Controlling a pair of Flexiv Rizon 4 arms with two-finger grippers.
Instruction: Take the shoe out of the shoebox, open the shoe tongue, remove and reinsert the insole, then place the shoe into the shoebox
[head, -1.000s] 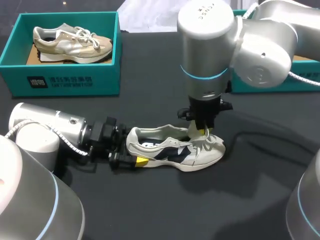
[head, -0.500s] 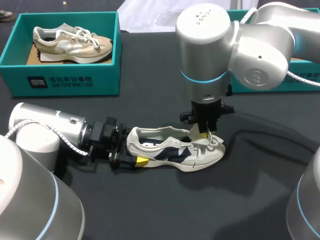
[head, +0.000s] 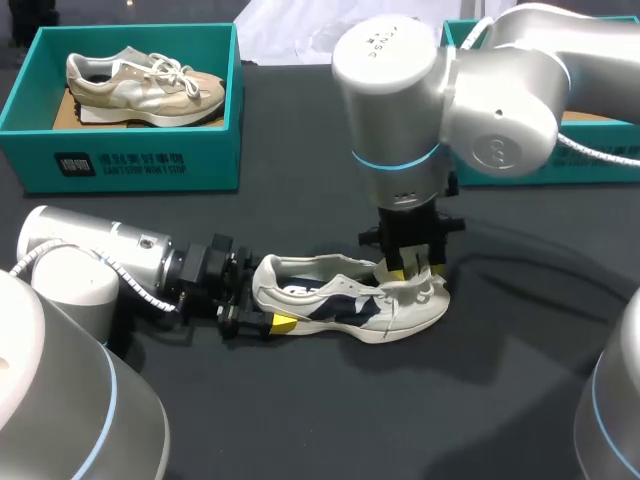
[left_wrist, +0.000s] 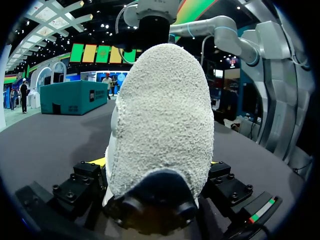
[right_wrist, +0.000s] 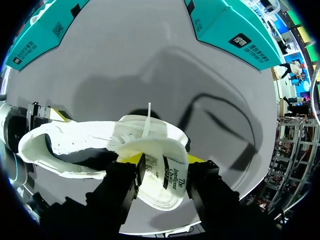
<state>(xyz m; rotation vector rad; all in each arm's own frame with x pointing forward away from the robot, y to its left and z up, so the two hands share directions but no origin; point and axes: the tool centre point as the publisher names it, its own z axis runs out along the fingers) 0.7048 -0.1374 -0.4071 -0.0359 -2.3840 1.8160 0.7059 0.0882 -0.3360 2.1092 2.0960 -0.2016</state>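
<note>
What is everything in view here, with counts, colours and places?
white shoe: 1, white with navy, mid-table, standing on its sole
tongue: 1, white, lifted from the white shoe
beige shoe: 1, beige, inside the left box
left box: 1, teal, far left of the table
right box: 1, teal, far right, mostly hidden behind the right arm
table: 1, black, under everything
left gripper: 1, black with yellow tips, shut on the white shoe's heel
right gripper: 1, black with yellow tips, opening around the tongue

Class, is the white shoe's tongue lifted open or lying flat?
Lifted open: the right pincer is opening around the tongue, raised above the shoe.
</note>
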